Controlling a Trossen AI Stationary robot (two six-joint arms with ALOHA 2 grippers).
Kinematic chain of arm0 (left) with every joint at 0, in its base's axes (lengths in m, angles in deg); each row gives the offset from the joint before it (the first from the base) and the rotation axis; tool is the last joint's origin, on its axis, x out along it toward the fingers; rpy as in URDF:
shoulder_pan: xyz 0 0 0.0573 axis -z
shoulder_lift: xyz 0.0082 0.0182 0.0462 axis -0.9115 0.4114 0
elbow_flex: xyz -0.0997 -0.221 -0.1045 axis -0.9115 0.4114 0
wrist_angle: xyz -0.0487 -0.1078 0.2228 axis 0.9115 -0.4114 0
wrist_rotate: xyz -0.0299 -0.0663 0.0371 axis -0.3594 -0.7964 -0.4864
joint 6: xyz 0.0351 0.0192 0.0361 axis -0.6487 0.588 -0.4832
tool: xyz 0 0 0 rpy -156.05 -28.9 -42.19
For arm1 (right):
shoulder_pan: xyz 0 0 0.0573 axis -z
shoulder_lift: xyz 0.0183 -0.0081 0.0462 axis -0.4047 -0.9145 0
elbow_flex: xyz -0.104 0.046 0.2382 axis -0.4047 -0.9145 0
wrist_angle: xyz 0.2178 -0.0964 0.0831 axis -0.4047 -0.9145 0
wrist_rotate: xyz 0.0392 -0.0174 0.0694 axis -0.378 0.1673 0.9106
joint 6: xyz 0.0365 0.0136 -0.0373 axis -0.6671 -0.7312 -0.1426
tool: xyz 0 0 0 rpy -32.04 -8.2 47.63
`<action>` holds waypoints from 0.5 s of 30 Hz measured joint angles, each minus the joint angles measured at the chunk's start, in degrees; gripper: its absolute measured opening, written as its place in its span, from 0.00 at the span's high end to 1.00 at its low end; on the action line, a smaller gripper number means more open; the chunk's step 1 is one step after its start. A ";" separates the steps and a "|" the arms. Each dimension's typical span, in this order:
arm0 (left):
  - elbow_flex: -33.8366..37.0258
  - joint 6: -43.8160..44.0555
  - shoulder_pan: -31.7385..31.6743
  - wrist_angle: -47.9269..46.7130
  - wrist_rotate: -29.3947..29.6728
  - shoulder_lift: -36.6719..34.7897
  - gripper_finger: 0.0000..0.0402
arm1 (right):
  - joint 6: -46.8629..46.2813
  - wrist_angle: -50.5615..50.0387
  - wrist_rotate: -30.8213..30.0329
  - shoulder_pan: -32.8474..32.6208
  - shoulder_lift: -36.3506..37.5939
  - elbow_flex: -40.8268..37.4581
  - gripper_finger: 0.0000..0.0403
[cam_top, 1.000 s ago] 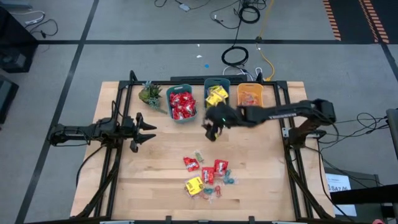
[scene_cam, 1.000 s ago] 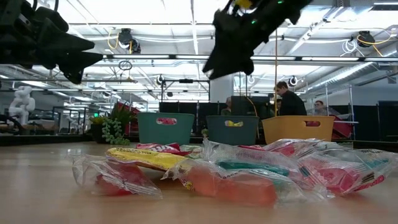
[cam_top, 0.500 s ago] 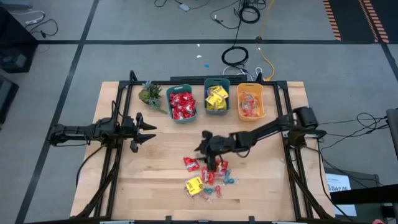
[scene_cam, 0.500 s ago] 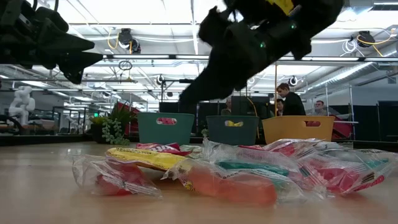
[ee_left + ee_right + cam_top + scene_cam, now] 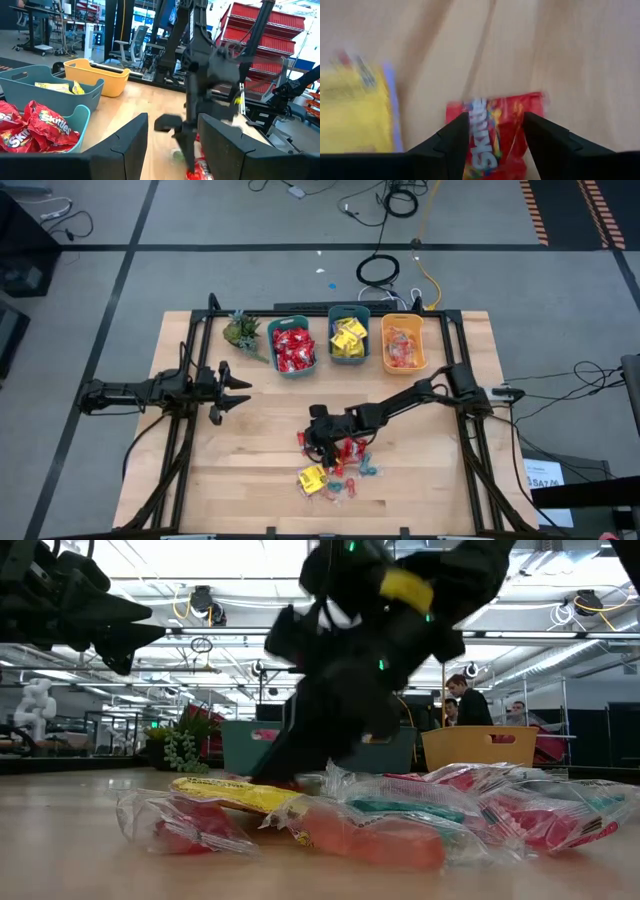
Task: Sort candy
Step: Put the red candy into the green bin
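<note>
High view: three bins (image 5: 347, 338) line the counter's (image 5: 260, 450) far edge, each holding one kind. Unsorted candy (image 5: 335, 465) lies near the front edge, with the right end effector (image 5: 318, 442) over it. The left end effector (image 5: 238, 390) waits, released, at the left edge.

Right wrist view: parted fingers (image 5: 455, 135) straddle a red packet (image 5: 492, 132), probably not yet gripped.

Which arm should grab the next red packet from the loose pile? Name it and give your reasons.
Right. The right end effector is down over the loose pile, fingers open astride a red packet. The left end effector waits near the table's left edge, well away from the candy.
</note>
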 joint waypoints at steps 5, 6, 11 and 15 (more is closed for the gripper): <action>-0.01 0.00 0.00 0.00 0.01 0.00 0.55 | 0.88 -3.53 -0.23 -0.02 -2.79 0.79 0.59; -0.01 0.00 -0.01 0.00 0.00 0.00 0.55 | 1.01 -3.49 -0.16 -0.02 -2.95 0.77 0.62; -0.02 0.00 -0.01 0.00 0.00 0.00 0.55 | 1.53 -3.97 0.00 -0.02 -2.32 0.73 0.87; 0.00 0.00 -0.01 0.00 0.00 -0.01 0.55 | 1.75 -4.43 0.50 0.28 -0.70 0.50 0.96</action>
